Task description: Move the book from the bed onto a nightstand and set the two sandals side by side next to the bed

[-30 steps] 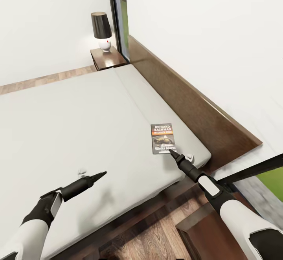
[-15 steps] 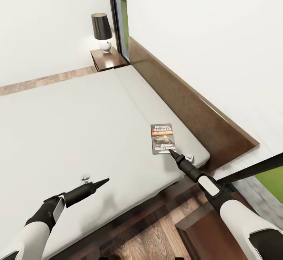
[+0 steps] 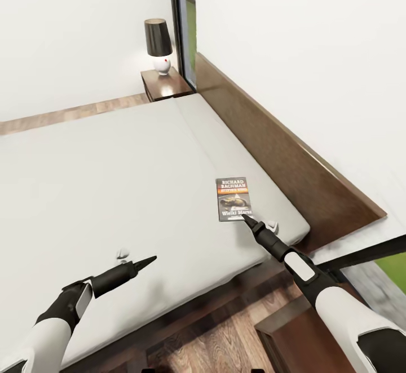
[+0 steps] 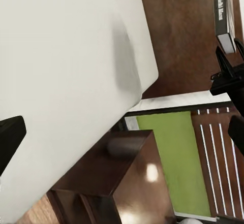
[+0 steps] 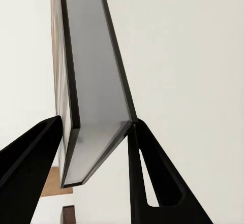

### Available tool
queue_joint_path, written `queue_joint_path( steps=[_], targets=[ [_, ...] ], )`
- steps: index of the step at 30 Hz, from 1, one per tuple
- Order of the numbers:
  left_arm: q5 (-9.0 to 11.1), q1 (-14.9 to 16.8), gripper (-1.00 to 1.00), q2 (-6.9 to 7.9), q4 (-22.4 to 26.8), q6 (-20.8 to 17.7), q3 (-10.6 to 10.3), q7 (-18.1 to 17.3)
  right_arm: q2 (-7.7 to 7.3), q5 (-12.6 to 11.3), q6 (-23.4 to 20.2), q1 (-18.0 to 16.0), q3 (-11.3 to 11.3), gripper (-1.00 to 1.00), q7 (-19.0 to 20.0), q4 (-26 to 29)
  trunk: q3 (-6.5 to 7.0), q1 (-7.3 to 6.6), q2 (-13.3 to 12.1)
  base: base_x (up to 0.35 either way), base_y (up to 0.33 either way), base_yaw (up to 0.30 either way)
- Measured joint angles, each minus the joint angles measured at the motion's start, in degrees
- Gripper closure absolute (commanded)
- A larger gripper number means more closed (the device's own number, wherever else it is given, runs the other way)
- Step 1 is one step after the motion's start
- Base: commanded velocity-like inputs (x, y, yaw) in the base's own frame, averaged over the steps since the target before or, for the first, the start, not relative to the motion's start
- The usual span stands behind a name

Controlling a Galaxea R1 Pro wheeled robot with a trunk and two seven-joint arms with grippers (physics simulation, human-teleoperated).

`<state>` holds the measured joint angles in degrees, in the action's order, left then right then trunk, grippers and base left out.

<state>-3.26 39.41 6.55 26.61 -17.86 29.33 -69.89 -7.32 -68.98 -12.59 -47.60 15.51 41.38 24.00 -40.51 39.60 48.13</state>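
Here the book [image 3: 233,199] is held up in the air above the bed [image 3: 113,176]. The right gripper [image 3: 248,219] straddles its near edge, jaws closed on the cover and pages. A fairly thick book, stiff covers: pinching deep by the spine suits. The left gripper [image 3: 148,260] hovers with jaws wide open.

Book [image 3: 232,199]: dark cover w/ white "RICHARD BACHMAN" lettering, orange band, dark pic below; page edges pale grey in right wrist view. Bed [image 3: 113,176]: plain pale grey-white mattress, dark brown wood frame & headboard. Nightstand [image 3: 166,83]: glossy dark brown. Lamp [image 3: 158,44]: black shade, white base w/ red dot. Walls white; floor grey-brown planks. Both arms white w/ black fingers [image 3: 144,261]. Green strip outside window.
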Motion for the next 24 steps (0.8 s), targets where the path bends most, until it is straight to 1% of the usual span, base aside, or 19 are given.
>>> queue_joint_path(
  steps=[4,6,10,24],
  targets=[
    [0.0,0.0,-1.0,0.0,0.0,0.0,0.0,0.01,0.02,-0.01,-0.01,0.0,-0.01,1.0,-0.05,0.0,0.0,0.0,0.0,0.0,0.0,0.06],
    [0.0,-0.01,-1.0,0.0,0.01,0.0,0.0,0.0,0.11,-0.03,-0.01,-0.01,-0.02,1.0,-0.06,-0.01,0.0,0.0,0.0,0.0,0.0,0.204],
    [0.0,-0.01,-1.0,-0.01,0.01,0.0,0.0,0.0,0.58,0.0,-0.01,-0.01,0.01,1.0,-0.07,-0.02,0.0,0.0,0.0,0.0,0.0,0.265],
    [0.05,-0.01,-1.0,-0.03,-0.07,0.0,0.0,-0.06,0.7,0.06,0.02,-0.01,0.02,1.0,-0.08,-0.04,0.0,0.0,0.0,0.0,0.0,0.291]
  ],
)
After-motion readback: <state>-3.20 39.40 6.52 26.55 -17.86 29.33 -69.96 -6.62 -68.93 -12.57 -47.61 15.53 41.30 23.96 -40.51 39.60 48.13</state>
